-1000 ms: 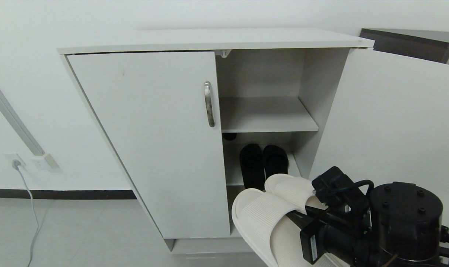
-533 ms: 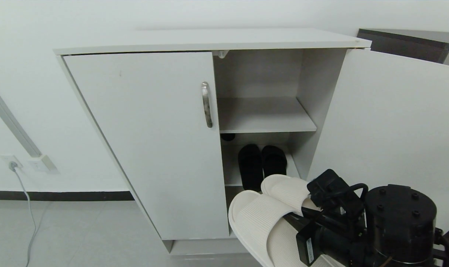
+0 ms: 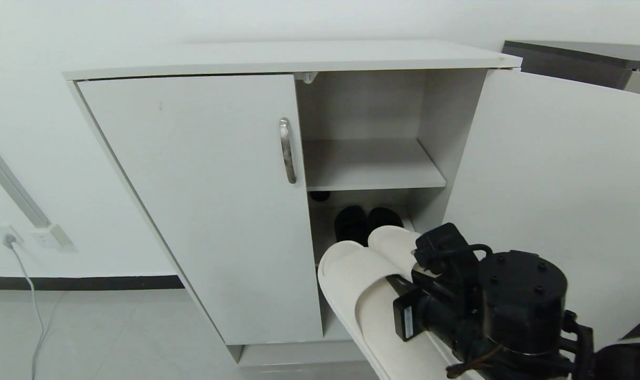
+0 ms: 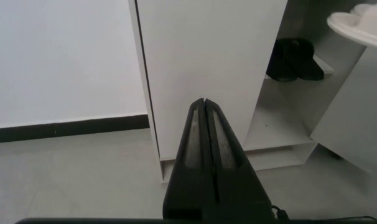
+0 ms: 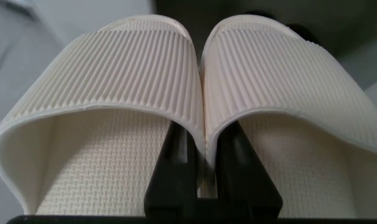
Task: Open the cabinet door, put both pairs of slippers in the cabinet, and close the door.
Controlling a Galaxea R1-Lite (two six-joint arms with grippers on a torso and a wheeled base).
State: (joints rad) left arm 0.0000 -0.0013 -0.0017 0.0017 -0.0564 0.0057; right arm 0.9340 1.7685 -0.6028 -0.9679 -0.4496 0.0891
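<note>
White slippers [image 5: 132,81]: one pair, ribbed straps, soles side by side and touching along their inner edges. Your right gripper [image 5: 204,134] is clamped on them, one finger [image 5: 176,162] inside each slipper, pinching the two inner strap walls together between them.

Position: you hold the pair off the floor in front of the cabinet's open half, toes [image 3: 351,258] pointing into the opening. In the head view the toes overlap the heels of the pair behind. Whether they have crossed the cabinet's front edge, you cannot tell.

Black slippers [image 3: 367,221]: one pair, lying side by side on the middle shelf inside the open half, toes toward the back.

Small dark item [image 3: 320,196]: at the back, just under the upper shelf [image 3: 373,166]; too little shows to say what it is.

Cabinet [image 3: 299,53]: white, two doors. Right door [image 3: 552,184] is swung wide open beside your right arm. Left door [image 3: 204,200] is shut, with a metal bar handle [image 3: 286,150] upright at its inner edge.

Left gripper [image 4: 204,109]: fingers pressed flat together with nothing between them, low and well apart from the cabinet, facing the shut door and the floor [image 4: 83,174].

Surroundings: wall socket [image 3: 6,237] with a cable [image 3: 32,306] hanging to the floor, a dark baseboard [image 3: 77,282], and a dark-topped unit [image 3: 579,63] behind the open door.
</note>
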